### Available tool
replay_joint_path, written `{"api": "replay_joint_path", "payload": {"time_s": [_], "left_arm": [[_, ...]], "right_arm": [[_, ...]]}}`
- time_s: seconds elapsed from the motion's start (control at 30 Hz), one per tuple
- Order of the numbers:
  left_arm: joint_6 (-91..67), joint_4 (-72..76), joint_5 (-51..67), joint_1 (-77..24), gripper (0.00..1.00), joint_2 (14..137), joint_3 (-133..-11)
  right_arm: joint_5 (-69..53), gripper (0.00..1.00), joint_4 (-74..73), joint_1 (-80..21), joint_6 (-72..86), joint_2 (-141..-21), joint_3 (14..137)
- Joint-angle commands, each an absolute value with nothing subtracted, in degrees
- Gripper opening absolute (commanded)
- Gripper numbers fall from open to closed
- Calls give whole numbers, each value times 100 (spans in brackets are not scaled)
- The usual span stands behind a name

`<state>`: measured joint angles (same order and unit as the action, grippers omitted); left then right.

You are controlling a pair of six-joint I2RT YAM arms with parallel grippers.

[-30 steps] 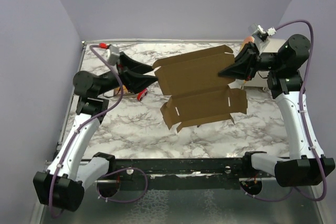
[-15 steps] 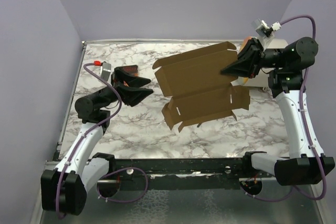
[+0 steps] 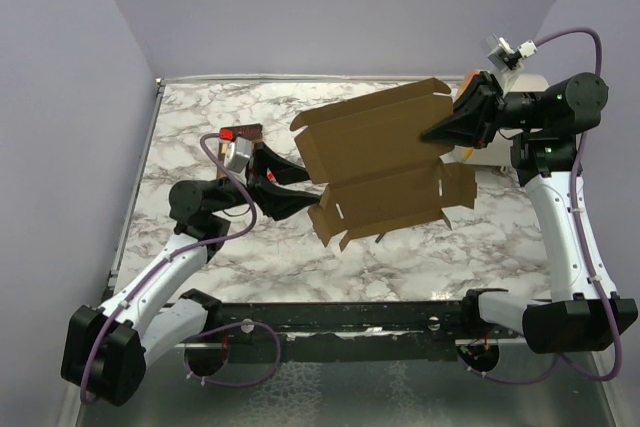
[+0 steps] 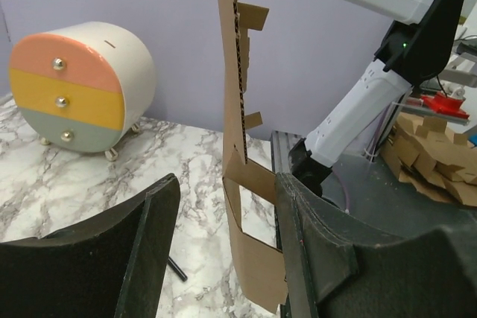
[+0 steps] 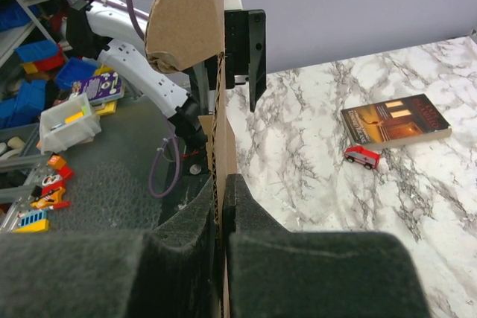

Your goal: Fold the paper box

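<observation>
**Right claw clamping the cardboard in the air, left claw gaping at its near edge**

Nearest the bases, the left arm is reaching in low from the left side of the marble table point(image 3: 190, 117). Its left gripper point(image 3: 308, 194) is standing released, with the 2 fingers point(image 4: 149, 243) spread apart. In the left wrist view, the lower part of the paper box point(image 3: 375, 147) is sitting edge-on in the gap between them, much closer to the right-hand finger. Whether the card is touching that finger cannot be told.

The paper box is hanging above the middle of the table as a mostly flat, unfolded brown sheet. It is tilting so that its far left flap is rising and its near panel, with slots and tabs, is dropping toward the left gripper.

On the right, the right gripper point(image 3: 428, 135) is clenching the sheet's right edge. In the right wrist view its 2 pads are pressing together on the corrugated card, which is running straight up between them.

Farther back, a dark book point(image 5: 395, 121) is lying flat on the marble with a small red toy car point(image 5: 363, 156) just beside it. A cream drum-shaped chest point(image 4: 82, 87) with 3 coloured drawers is standing by the far wall.
</observation>
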<state>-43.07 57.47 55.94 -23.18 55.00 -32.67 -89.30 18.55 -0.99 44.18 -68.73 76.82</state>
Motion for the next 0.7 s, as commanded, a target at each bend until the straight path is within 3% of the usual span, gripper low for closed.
{"api": "replay_joint_path", "payload": {"time_s": [0.0,0.43,0.67], "left_arm": [[-3818,5650,5460,-2429,56,5522,-3215],[-3420,5247,5253,-2443,54,5369,-3205],[-4034,6206,5193,-2549,53,5700,-3039]], "right_arm": [[-9542,1,2036,-53,4526,-6882,7738],[-9545,1,2076,-53,4551,-6830,7623],[-9530,1,2071,-53,4548,-6803,7596]]}}
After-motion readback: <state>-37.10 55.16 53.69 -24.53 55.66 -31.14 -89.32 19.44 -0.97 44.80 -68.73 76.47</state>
